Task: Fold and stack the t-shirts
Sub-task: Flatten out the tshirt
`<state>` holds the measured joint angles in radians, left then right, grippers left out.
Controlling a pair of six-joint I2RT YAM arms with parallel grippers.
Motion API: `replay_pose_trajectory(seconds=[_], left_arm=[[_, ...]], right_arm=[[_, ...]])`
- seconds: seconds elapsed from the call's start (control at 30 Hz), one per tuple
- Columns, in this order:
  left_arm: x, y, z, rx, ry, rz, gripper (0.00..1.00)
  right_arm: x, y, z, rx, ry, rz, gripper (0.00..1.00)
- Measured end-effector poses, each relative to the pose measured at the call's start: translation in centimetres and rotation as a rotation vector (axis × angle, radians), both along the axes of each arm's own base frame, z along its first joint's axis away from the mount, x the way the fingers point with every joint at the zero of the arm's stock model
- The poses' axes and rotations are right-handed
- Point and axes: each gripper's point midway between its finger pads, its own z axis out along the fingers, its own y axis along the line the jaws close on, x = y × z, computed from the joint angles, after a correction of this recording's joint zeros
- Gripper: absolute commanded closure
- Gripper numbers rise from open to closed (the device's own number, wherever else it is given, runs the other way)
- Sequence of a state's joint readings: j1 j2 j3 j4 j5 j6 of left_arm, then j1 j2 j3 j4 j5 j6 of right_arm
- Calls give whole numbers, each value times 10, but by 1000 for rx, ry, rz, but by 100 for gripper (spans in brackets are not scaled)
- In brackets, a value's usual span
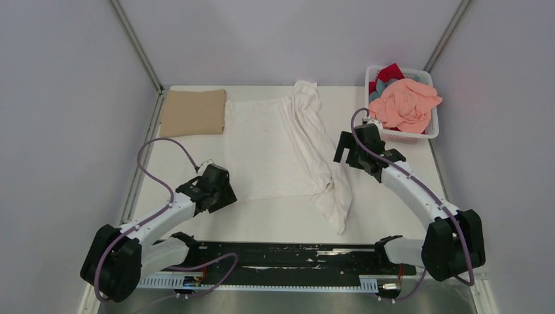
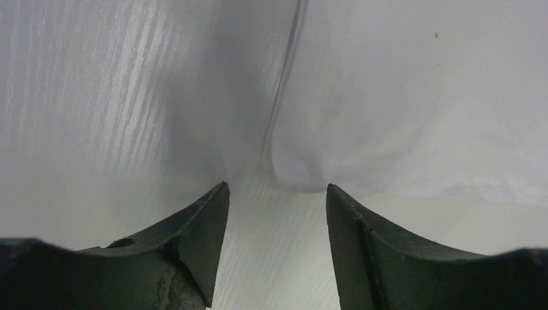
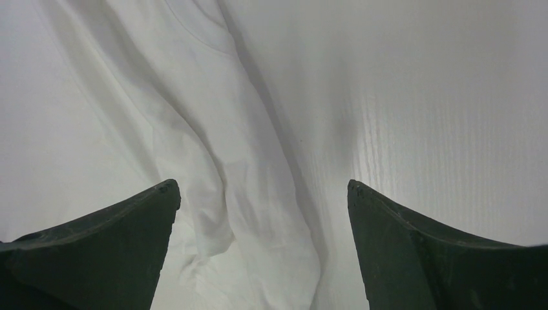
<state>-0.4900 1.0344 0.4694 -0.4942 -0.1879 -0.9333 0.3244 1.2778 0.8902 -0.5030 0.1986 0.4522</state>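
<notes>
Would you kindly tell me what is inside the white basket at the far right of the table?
A crumpled salmon pink shirt lies on top in the basket; a red shirt and a grey-blue shirt peek out behind it. Anything beneath them is covered.

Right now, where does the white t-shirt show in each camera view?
Top external: white t-shirt at the centre of the table, its right side bunched over.
Left wrist: upper right, a corner just ahead of the open left end effector.
Right wrist: left and centre, creased.
Shared landmark: bare table bordering the shirt's edge.
</notes>
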Motion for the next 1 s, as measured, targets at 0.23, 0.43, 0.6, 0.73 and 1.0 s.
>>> replay_pose_trajectory(seconds=[0.23, 0.43, 0.6, 0.73, 1.0], left_arm=[[10, -11, -6, -24, 18, -4, 53], [23, -18, -9, -33, 22, 1, 99], [25, -20, -9, -42, 15, -3, 100], [26, -17, -8, -31, 0, 3, 100], [32, -6, 3, 12, -74, 18, 100]], right_arm=[[-1, -6, 4, -16, -20, -24, 0], [-9, -9, 8, -12, -31, -29, 0], [-24, 1, 17, 5, -50, 20, 1], [-58, 50, 22, 12, -34, 234, 3], [-174, 112, -34, 49, 243, 669, 8]])
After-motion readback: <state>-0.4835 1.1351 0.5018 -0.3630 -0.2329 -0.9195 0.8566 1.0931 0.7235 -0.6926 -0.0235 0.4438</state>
